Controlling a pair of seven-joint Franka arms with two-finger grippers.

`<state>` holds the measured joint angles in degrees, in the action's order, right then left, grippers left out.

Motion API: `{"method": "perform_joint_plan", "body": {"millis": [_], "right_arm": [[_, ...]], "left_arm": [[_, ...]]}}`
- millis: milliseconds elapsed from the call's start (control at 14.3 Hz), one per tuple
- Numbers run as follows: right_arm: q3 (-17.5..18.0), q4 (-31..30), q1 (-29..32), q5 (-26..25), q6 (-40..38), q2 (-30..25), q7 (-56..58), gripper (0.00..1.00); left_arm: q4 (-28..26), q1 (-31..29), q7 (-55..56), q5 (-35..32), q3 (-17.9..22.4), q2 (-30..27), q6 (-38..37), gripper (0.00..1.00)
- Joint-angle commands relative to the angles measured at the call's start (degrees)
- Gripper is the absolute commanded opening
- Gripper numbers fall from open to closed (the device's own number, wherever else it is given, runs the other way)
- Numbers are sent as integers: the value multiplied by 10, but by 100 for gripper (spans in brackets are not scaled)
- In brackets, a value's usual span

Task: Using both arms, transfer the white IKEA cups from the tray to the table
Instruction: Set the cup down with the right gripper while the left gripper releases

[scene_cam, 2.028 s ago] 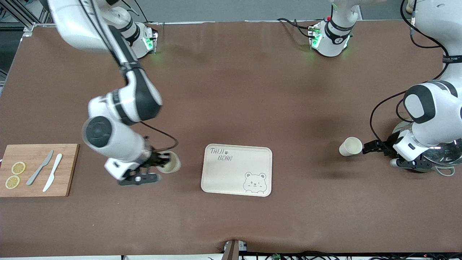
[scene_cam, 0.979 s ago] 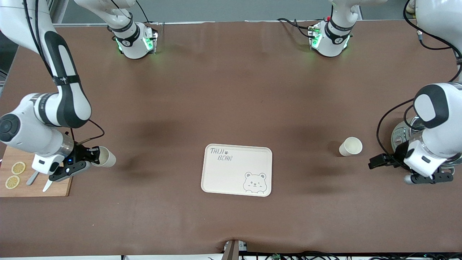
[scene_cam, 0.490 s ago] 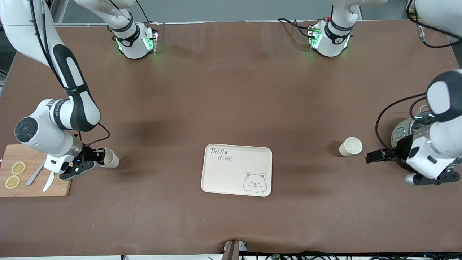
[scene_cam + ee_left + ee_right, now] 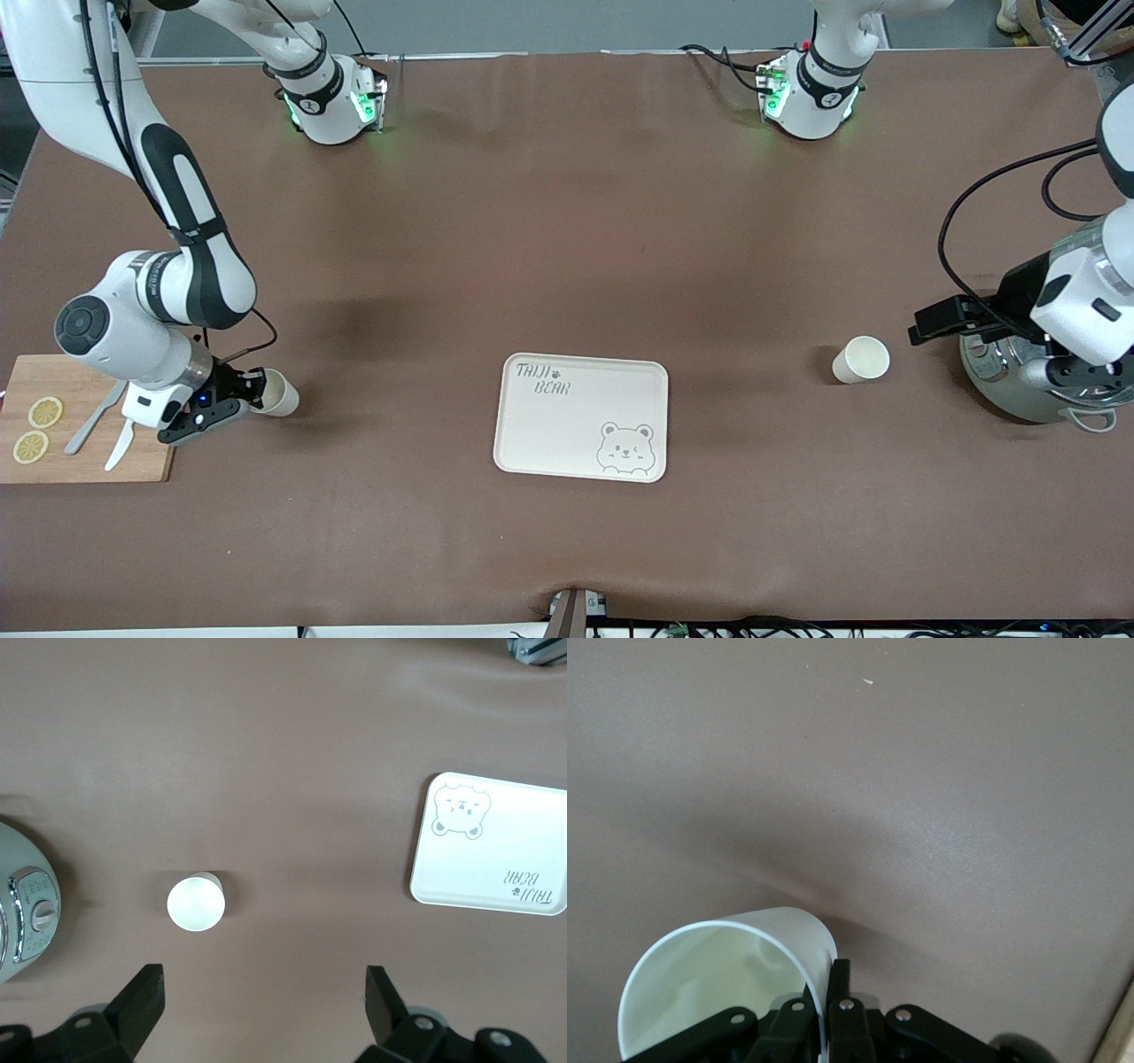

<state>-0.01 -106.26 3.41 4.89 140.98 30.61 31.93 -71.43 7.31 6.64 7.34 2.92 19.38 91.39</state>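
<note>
One white cup (image 4: 861, 360) stands upright on the table between the bear-printed tray (image 4: 580, 416) and the cooker pot; it also shows in the left wrist view (image 4: 196, 903). My left gripper (image 4: 928, 323) is open and empty, up in the air beside the pot, its fingers spread wide (image 4: 263, 992) with the cup off to one side below. My right gripper (image 4: 255, 385) is shut on the rim of the second white cup (image 4: 280, 396), held low over the table next to the cutting board. The right wrist view shows its fingers (image 4: 840, 988) pinching the cup's wall (image 4: 726, 966).
A wooden cutting board (image 4: 164, 416) with two lemon slices and two knives lies at the right arm's end. The grey-green cooker pot (image 4: 1019, 394) stands at the left arm's end, under the left wrist. The tray also shows in the left wrist view (image 4: 523, 828).
My right gripper carried its cup from beside the tray toward the cutting board, then lowered it. My left gripper drew back from the standing cup and rose beside the pot.
</note>
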Motion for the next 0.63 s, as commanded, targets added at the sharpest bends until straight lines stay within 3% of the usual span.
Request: {"method": "perform_joint_plan", "body": {"millis": [0, 420, 559], "right_arm": [[12, -4, 13, 0, 10, 0, 9, 0], [12, -9, 14, 1, 18, 5, 9, 1], [12, -8, 14, 2, 18, 6, 9, 62]], "left_arm": [[-8, 7, -1, -65, -11, -23, -11, 100], [-6, 9, -12, -76, -20, -21, 5, 100], [-6, 7, -13, -77, -15, -18, 23, 100]]}}
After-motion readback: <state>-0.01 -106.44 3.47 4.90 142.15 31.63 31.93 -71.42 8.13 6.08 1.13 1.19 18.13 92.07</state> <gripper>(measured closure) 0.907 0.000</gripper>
